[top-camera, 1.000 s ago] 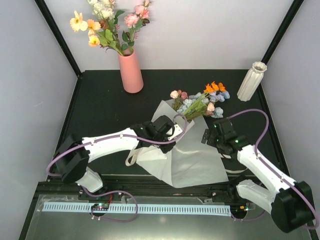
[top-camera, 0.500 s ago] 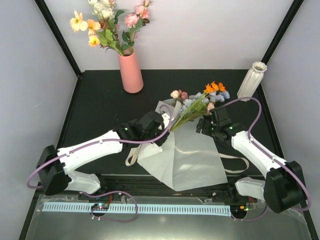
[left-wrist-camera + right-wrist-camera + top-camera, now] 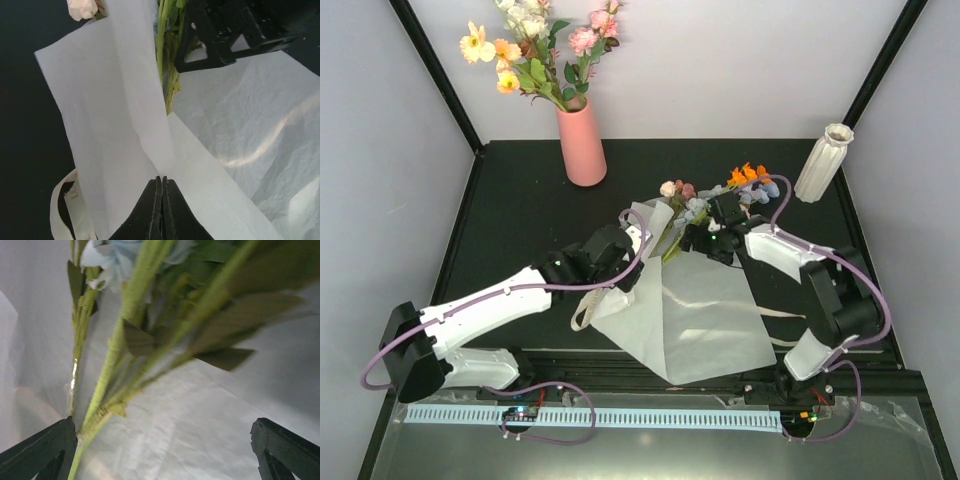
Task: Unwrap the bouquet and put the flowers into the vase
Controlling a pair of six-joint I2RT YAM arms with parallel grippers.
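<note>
Your right gripper (image 3: 698,238) has swung in, spread wide astride the stems of the flowers (image 3: 692,208) on the opened paper (image 3: 710,310). Your left gripper (image 3: 161,185) pinches that paper. Behind, the pink vase (image 3: 582,145) holds another bunch (image 3: 545,45); the white vase (image 3: 823,160) stands right rear.

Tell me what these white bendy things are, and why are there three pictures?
They are two robot arms, each ending in a two-finger pincer called a gripper. The big picture is taken from above and behind them. The other two come from little cameras on the wrists, so you see each arm's own black fingers up close. On the black table lie a sheet of white paper, a cream ribbon and a bunch of small flowers. A white ribbed vase and a pink vase stand at the back. The left gripper is pinched shut on a fold of the paper. The right gripper is wide open, with the green stems in front of its gap, not squeezed.
</note>
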